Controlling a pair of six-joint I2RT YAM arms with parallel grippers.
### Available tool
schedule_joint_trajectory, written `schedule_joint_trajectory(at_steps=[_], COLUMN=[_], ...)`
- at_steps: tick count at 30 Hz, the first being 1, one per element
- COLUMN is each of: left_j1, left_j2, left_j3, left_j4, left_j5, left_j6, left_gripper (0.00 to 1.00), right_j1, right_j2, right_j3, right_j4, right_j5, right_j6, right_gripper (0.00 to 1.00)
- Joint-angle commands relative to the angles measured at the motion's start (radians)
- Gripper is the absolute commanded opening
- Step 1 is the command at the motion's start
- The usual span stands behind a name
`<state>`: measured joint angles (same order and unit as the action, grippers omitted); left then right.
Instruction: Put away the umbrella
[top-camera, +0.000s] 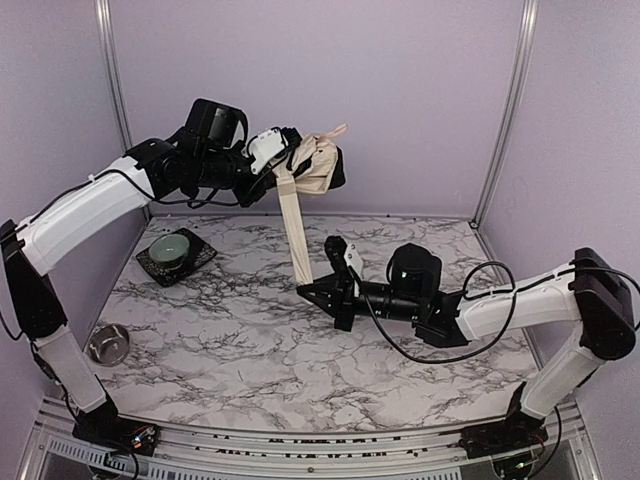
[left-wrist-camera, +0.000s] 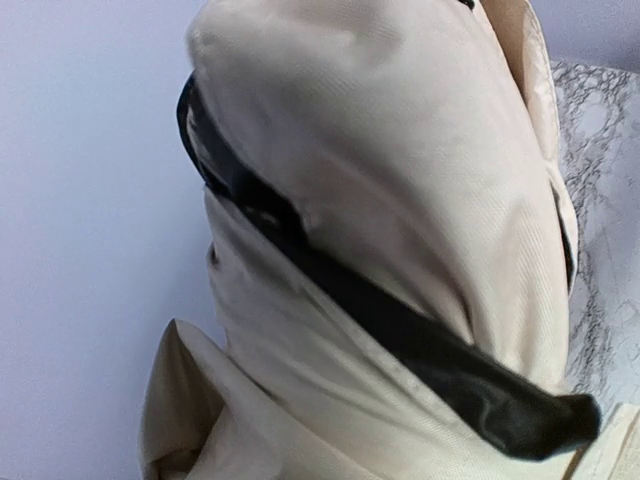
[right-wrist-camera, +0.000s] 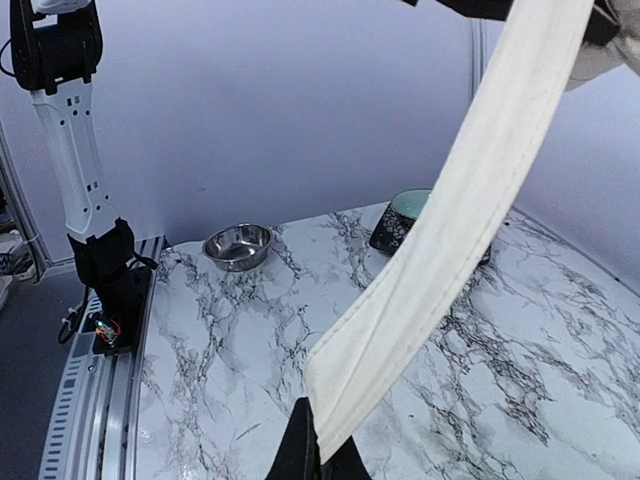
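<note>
Two hands share the umbrella (top-camera: 318, 165), held in the air at 12 o'clock over the far edge of the table (top-camera: 230, 340). The left hand (top-camera: 292, 160) is clamped on the bunched cream canopy. The right hand (top-camera: 305, 288), near centre, is pinched tight on the end of the strap (top-camera: 295, 225). The canopy looks gathered; winding the strap, fastening it and stowing the umbrella seem left to do. The steel bowl (top-camera: 107, 332) at 8 o'clock is empty. The dark tray (top-camera: 150, 262) at 9 o'clock carries a teal dish (top-camera: 172, 246), contents unclear.
</note>
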<state>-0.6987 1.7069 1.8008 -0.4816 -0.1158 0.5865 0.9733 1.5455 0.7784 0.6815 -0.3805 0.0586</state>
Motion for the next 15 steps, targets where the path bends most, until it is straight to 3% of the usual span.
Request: schedule_joint_trajectory(at_steps=[1,6,15], left_j1=[0.051,-0.052,-0.243], left_j2=[-0.096,-0.231,-0.407], left_j3=[0.108,-0.014,-0.234], left_j4=[0.208,0.165,-0.045], left_j5=[0.123,0.274,0.61], left_j6=[-0.163,-0.139,-0.084], left_gripper=[0.0,0.0,0.0], right_j1=[-0.015,-0.186,-0.407], right_j2=[0.076,0.104,0.153], right_j3=[-0.097,-0.087,0.299], right_j4=[-0.044,-0.014,-0.276], right_j5=[-0.095,-0.132,-0.206], right_j6=[0.021,0.001,-0.185], right_gripper=[0.0,0.0,0.0])
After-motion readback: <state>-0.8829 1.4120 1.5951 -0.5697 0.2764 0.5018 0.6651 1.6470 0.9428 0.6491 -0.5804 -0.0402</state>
